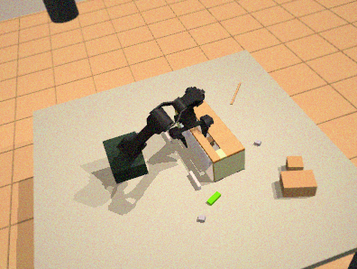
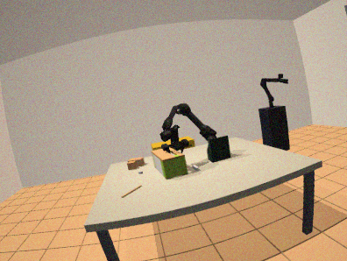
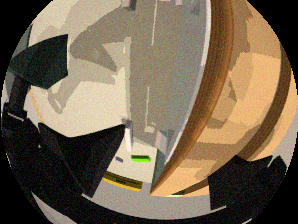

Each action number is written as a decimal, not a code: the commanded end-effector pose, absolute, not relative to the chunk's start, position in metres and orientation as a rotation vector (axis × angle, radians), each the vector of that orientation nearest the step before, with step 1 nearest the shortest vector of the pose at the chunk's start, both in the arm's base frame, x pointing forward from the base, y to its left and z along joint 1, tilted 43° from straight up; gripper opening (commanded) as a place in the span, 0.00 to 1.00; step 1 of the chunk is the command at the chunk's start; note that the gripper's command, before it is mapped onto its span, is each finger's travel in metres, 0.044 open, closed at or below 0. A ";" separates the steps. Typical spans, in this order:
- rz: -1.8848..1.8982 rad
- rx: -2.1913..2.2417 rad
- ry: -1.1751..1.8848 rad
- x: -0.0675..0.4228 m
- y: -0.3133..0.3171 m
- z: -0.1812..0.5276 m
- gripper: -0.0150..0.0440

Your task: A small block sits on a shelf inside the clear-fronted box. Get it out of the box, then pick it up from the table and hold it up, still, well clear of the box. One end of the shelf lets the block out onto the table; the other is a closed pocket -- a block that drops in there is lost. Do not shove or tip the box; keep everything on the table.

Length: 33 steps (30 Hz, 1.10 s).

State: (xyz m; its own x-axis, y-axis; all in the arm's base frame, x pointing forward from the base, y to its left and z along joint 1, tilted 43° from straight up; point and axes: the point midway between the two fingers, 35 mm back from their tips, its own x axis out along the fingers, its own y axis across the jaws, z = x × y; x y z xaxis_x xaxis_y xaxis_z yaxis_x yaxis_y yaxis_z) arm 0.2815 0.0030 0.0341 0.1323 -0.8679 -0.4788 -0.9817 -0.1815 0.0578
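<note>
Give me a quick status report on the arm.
Gripper open, empty, astride the box top edge. Block not clearly visible inside. Green piece lies apart on table.

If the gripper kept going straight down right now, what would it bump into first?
Probably the box. The open, empty gripper hangs over its top edge, fingers either side, though depth is hard to judge.
</note>
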 end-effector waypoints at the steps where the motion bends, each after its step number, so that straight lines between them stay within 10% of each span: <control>1: 0.598 -2.148 1.809 0.283 -0.003 0.040 0.93; 33: 0.598 -2.148 1.809 0.285 -0.009 0.045 0.93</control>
State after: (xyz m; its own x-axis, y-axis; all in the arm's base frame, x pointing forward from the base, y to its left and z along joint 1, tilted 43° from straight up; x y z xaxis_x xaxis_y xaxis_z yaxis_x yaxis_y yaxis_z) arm 0.2840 -0.0063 0.0426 0.1322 -0.8683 -0.4781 -0.9816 -0.1819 0.0589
